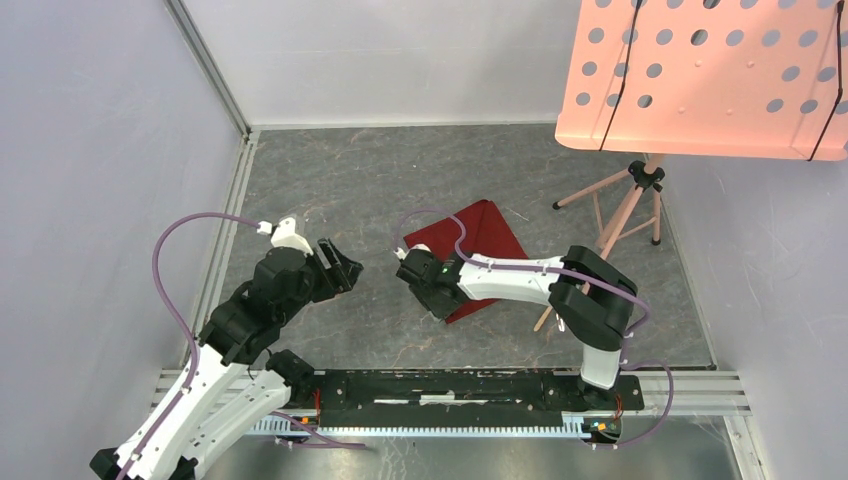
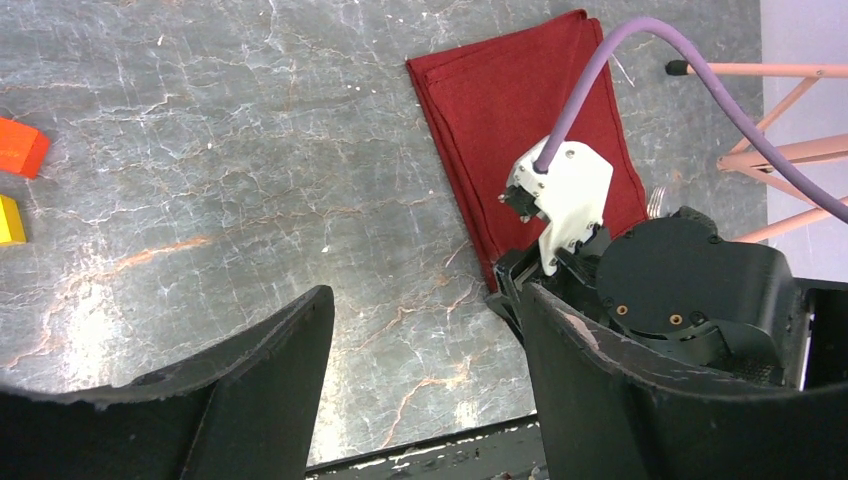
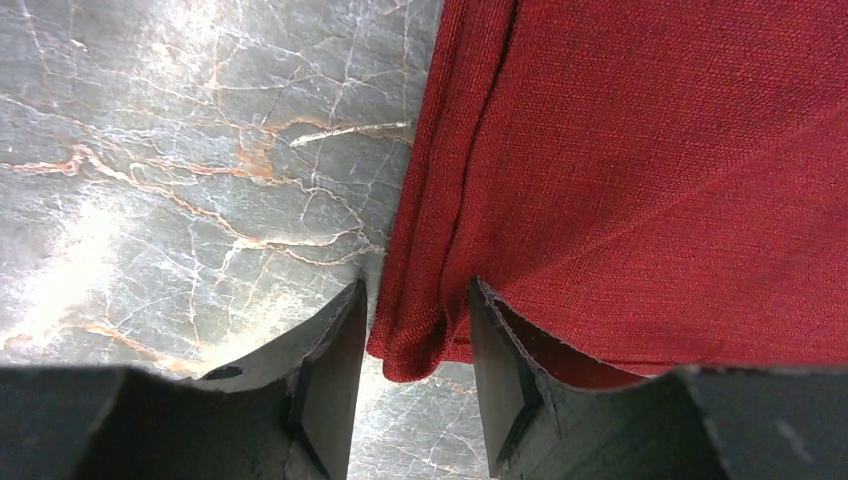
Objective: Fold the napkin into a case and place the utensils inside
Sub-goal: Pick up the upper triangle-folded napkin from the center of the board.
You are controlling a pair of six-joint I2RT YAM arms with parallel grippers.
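From above, you are looking at the napkin (image 1: 490, 235) lying folded on the table (image 1: 350, 180). The right gripper (image 1: 428, 292) is reaching down at its near left edge, while the left gripper (image 1: 345, 268) is hovering apart to the left.

In the left wrist view, your left jaws are standing wide with nothing between them, and fork (image 2: 656, 203) tines are peeking out beside the napkin.

In the right wrist view, your right jaws are narrowed and closing around the napkin's folded edge at its corner.

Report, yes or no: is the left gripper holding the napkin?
No, the left gripper stands open above the table, and the napkin lies flat, apart from its fingers.
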